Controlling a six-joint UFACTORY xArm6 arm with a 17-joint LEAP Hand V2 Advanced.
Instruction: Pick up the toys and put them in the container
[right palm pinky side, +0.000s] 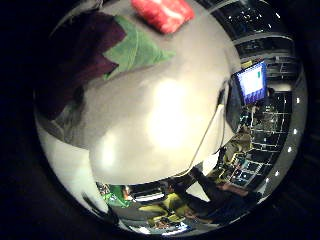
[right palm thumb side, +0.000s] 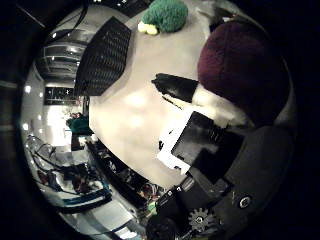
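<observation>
Hand (right palm thumb side: 210, 145): white-and-black fingers curl against dark purple plush eggplant toy (right palm thumb side: 240, 65). Green plush toy (right palm thumb side: 164, 15) at 12 o'clock beside black mesh container (right palm thumb side: 105, 57).

The robot hand (right palm thumb side: 210, 165) has black-and-white blocks, a gear, a screw.

Close against the palm sits a dark purple plush toy with a green felt leaf (right palm pinky side: 131, 47), filling the space there, with the white-and-black hand (right palm thumb side: 200, 145) pressed beside it. Past it a broad stretch of the pale, smooth tabletop (right palm pinky side: 165, 115) lies bare. A red plush toy (right palm pinky side: 164, 14) lies near the leaf, while a fuzzy green plush toy (right palm thumb side: 164, 15) and a black mesh container (right palm thumb side: 104, 57) stand further off on the tabletop.
</observation>
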